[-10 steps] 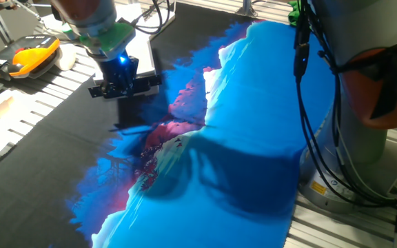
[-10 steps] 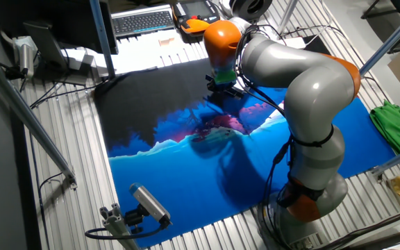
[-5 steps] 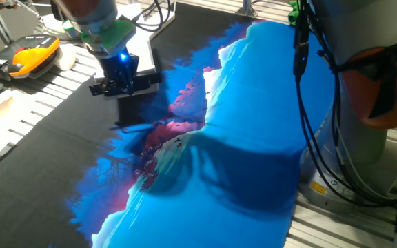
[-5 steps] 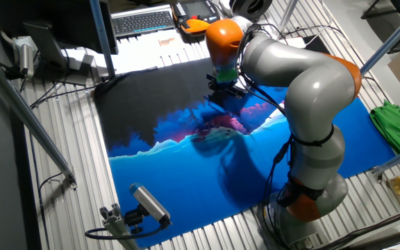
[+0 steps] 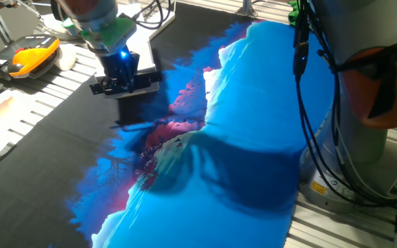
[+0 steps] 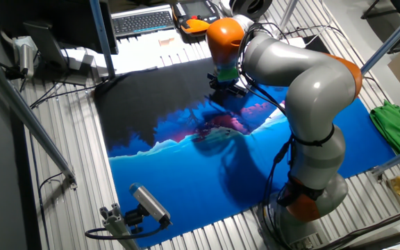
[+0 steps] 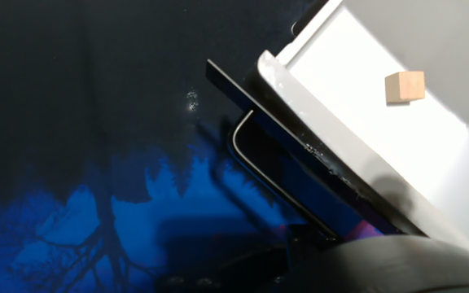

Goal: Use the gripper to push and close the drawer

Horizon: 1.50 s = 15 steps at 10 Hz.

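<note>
The drawer stands open in the hand view. It is pale inside, with a pale front edge. A small wooden cube lies inside it. In one fixed view my gripper, black with a blue light, hangs right at the drawer's front, and the white tray shows behind it. In the other fixed view the gripper is below the orange joint and the drawer is hidden by the arm. The fingers are not clearly visible.
An orange-and-black case lies at the far left beside the black-and-blue printed cloth. The grey robot base with hanging cables stands at the right. A keyboard lies beyond the cloth.
My gripper has hardly moved, and the drawer's front looks the same as before.
</note>
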Each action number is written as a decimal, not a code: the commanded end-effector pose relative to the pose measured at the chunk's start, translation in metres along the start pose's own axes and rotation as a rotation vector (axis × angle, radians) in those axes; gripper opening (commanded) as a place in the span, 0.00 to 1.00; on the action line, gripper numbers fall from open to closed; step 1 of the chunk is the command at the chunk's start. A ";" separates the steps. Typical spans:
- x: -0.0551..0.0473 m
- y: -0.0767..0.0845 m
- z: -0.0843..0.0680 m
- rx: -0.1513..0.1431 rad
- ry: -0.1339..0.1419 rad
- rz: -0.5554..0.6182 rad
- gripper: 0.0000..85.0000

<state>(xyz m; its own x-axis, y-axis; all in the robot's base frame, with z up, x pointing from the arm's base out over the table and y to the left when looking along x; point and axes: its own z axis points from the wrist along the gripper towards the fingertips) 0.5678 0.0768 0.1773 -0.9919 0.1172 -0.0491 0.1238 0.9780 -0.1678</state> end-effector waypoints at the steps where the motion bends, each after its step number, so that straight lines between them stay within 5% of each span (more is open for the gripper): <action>1: 0.000 -0.001 0.000 0.001 0.000 0.000 0.00; 15: -0.005 -0.013 0.007 0.033 -0.020 0.002 0.00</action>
<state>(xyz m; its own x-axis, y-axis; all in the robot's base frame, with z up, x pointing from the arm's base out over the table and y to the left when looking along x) 0.5716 0.0621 0.1729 -0.9909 0.1157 -0.0691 0.1274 0.9713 -0.2006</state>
